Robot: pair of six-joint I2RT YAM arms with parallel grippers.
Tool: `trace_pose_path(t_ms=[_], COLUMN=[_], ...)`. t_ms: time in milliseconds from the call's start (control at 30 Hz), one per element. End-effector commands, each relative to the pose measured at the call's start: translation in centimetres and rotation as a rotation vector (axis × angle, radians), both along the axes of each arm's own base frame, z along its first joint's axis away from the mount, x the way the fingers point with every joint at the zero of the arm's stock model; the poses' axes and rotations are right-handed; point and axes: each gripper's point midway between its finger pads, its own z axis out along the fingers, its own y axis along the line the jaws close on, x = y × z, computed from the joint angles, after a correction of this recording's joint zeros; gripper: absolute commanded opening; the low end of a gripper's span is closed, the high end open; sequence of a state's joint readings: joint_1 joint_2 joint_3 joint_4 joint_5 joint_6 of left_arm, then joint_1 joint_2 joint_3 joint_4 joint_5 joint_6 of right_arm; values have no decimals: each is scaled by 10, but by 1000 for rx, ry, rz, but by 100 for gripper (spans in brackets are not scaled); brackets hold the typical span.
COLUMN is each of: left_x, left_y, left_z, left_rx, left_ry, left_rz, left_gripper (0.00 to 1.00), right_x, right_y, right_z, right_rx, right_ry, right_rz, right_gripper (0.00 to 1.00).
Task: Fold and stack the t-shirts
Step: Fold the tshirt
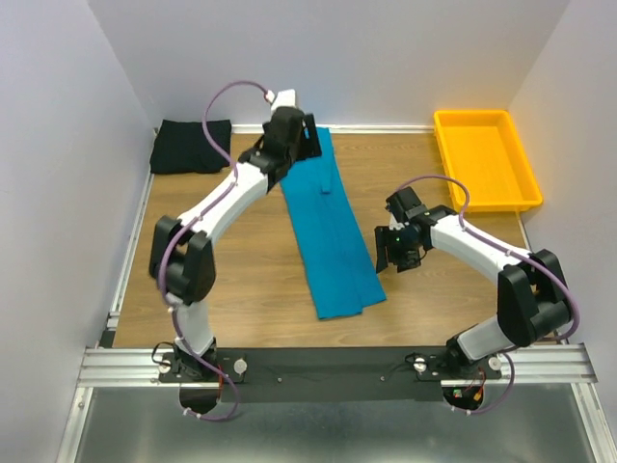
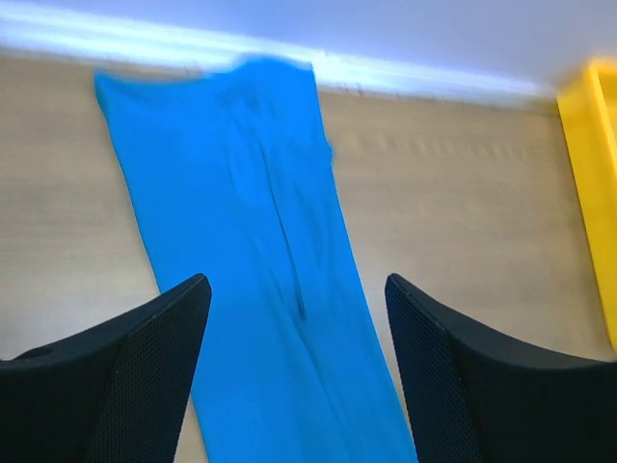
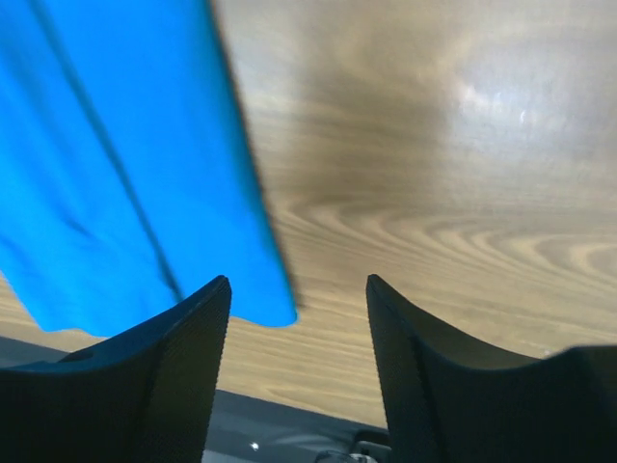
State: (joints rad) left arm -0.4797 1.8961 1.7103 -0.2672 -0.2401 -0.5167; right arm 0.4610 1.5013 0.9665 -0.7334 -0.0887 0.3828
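The teal-blue t-shirt [image 1: 330, 231] lies on the table folded into a long narrow strip, running from the back wall down toward the front. The same blue t-shirt [image 2: 260, 289] shows between the jaws in the left wrist view. My left gripper [image 1: 307, 137] hovers over its far end, open and empty. My right gripper [image 1: 397, 258] hangs just right of the strip's near part, open, with nothing held; the blue t-shirt [image 3: 125, 164] fills the left of the right wrist view. The black t-shirt [image 1: 191, 146] sits folded in the back left corner.
A yellow plastic tray [image 1: 485, 159] stands at the back right beside the right wall. White walls close in the table on three sides. A metal rail [image 1: 328, 365] holding both arm bases runs along the near edge.
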Motion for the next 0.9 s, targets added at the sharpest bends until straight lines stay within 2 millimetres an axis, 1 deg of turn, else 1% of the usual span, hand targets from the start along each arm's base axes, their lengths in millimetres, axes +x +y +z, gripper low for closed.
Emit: trace_pose_path(t_ms=[0, 33, 67, 100, 133, 167, 200, 233, 267, 300, 333, 367, 467, 533, 633, 700, 867], left_x=[-105, -129, -163, -193, -213, -233, -260, -283, -301, -315, -325, -339, -355, -359, -363, -369, -379], left_y=[-8, -10, -4, -14, -17, -20, -17, -27, -34, -35, -37, -44, -47, -49, -51, -51, -49], left_z=[-92, -105, -125, -136, -144, -142, -161, -165, -168, -172, -174, -173, -178, -179, -183, -192, -206], left_rx=[48, 33, 44, 56, 28, -1, 9, 0, -19, -49, -56, -75, -84, -90, -89, -75, -49], left_ry=[295, 356, 421, 461, 503, 520, 579, 605, 639, 669, 686, 704, 733, 738, 749, 783, 827], left_rz=[-5, -2, -19, -58, -43, -68, -75, -114, -143, -130, -135, -146, -152, -152, -168, -179, -200], left_gripper=[80, 80, 80, 80, 80, 80, 80, 80, 80, 80, 80, 80, 80, 80, 80, 78, 72], right_x=[-19, -21, -28, -30, -34, -38, -45, -46, -49, -51, -51, -51, -50, -49, -51, -56, -61], right_y=[-4, -1, 1, 2, 3, 5, 3, 4, 5, 4, 4, 5, 11, 15, 16, 15, 14], right_z=[-7, -7, -11, -13, -15, -18, -23, -24, -26, -27, -29, -29, -31, -31, -37, -40, -46], right_rx=[46, 61, 82, 95, 102, 117, 116, 125, 132, 134, 134, 141, 170, 193, 196, 196, 199], right_ry=[54, 61, 89, 95, 108, 125, 145, 146, 156, 160, 160, 159, 164, 160, 175, 189, 208], right_rz=[25, 28, 25, 21, 12, 11, 11, 9, 12, 12, 9, 11, 14, 15, 22, 20, 18], right_gripper=[64, 62, 61, 61, 58, 57, 57, 56, 55, 54, 54, 54, 53, 53, 53, 51, 45])
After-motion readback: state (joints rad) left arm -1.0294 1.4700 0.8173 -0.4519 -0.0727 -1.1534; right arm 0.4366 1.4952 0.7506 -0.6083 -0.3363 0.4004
